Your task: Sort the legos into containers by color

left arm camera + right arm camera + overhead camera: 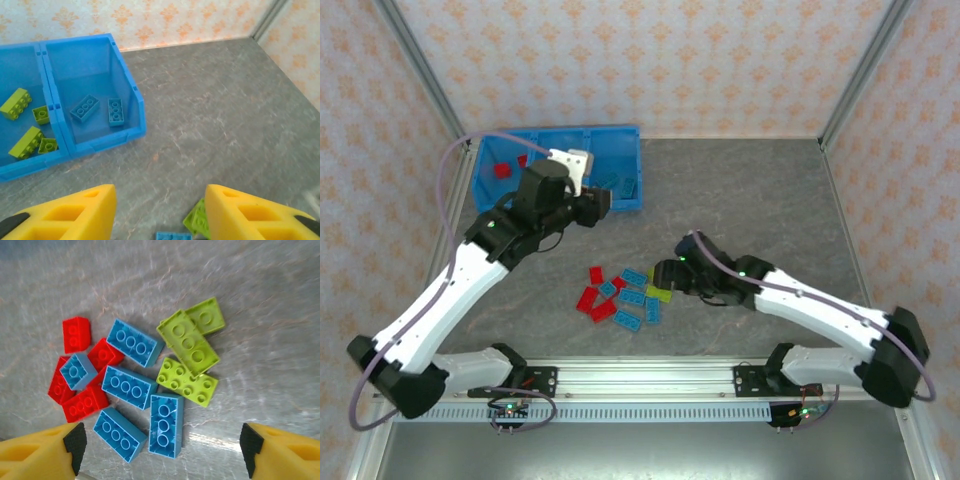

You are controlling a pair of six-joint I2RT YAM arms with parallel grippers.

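A pile of red, light blue and lime green legos (623, 296) lies on the grey table in front of the arms. My right gripper (665, 275) hovers over the pile's right side. In the right wrist view it (162, 442) is open, and a blue brick (165, 425) lies below the gap, untouched. The containers are one long blue bin tray (620, 140) at the back left. My left gripper (603, 205) is at the tray's near right corner, open (160, 200) and holding nothing. The right compartment (107, 141) holds two blue bricks (100, 109). The compartment beside it holds several green bricks (27, 125). Red bricks (502, 170) lie in the left one.
A green brick (196, 219) and a blue one (172, 235) from the pile show between the left gripper's fingers in the left wrist view. Patterned walls and metal posts (855, 70) close the table in at the back and sides. Bare grey table (750, 190) stretches right of the tray.
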